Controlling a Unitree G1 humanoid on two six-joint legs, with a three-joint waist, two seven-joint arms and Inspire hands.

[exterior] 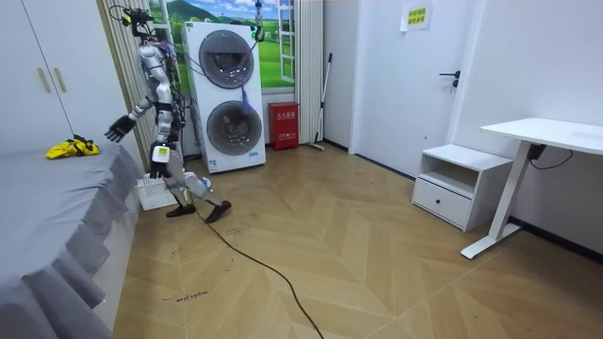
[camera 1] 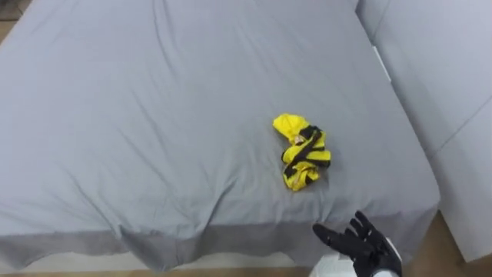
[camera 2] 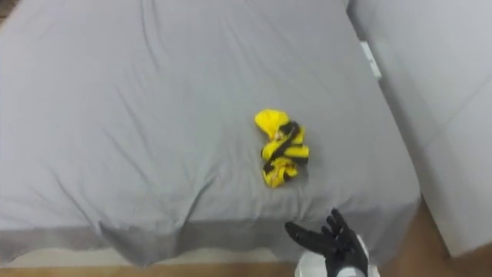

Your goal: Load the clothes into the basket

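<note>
Clothes [camera 1: 301, 151] here are just one crumpled yellow-and-black bundle, sitting on the bed [camera 1: 154, 115] close to the near edge. My guess is it's lying there loose and ready to be picked up, with nothing on or around it.

The right hand [camera 1: 363, 244] is down at the bed's edge with its fingers spread wide and nothing in it. That looks like the shape for a reach, opened before closing on cloth, so I'd say the grab hasn't started yet.

From the hand, the bundle is ahead and a little to the left, clearly apart, with a strip of bare sheet between them. No contact at all.

In the room view the robot is standing on the wood floor beside the bed, one arm held out toward it. The white slatted thing on the floor at its feet is probably the basket [exterior: 146, 195], so it would sit below and behind the hand, a short carry once the bundle is held.
</note>
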